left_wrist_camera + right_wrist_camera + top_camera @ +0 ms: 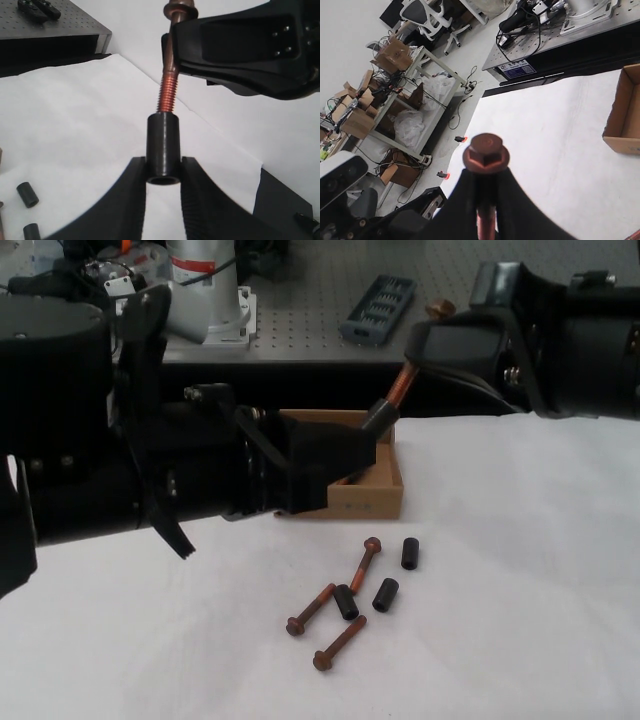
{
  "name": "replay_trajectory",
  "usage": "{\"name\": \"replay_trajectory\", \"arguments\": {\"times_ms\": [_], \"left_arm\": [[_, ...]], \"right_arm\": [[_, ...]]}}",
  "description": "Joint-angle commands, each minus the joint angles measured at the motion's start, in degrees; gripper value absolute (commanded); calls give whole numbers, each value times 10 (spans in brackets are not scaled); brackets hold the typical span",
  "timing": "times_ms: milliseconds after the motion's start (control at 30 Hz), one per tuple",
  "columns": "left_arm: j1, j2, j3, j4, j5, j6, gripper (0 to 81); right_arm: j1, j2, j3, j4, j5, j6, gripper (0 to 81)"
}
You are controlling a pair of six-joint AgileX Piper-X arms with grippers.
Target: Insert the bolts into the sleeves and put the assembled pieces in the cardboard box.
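Note:
My left gripper (163, 170) is shut on a black sleeve (163, 149), held at a slant above the cardboard box (365, 495). My right gripper (486, 176) is shut on a copper bolt (486, 152) just below its hex head. The bolt's threaded end (167, 95) meets the top opening of the sleeve; how far it is inside is hidden. In the high view the bolt (401, 383) slants down from the right gripper (418, 352) to the sleeve (381, 416). On the white cloth lie three loose bolts (310, 609) and three loose sleeves (386, 594).
The box stands at the cloth's far edge, against a dark perforated bench with a blue rack (378, 306) and a white robot base (205, 285). Two loose sleeves (27, 194) lie beside the left gripper. White cloth (520, 580) stretches to the right.

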Motion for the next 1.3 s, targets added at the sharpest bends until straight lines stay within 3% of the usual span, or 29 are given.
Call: {"name": "replay_trajectory", "arguments": {"times_ms": [0,933,1267], "left_arm": [[-3,3,-6,-8,5,12,6],[-3,28,-6,-11,27,32,6],[-3,28,-7,-49,27,32,6]], "right_arm": [[-1,-9,-2,-1,-7,-4,26],[-2,-9,-2,-10,-83,-58,26],[-2,-9,-2,68,-109,-149,26]]}}
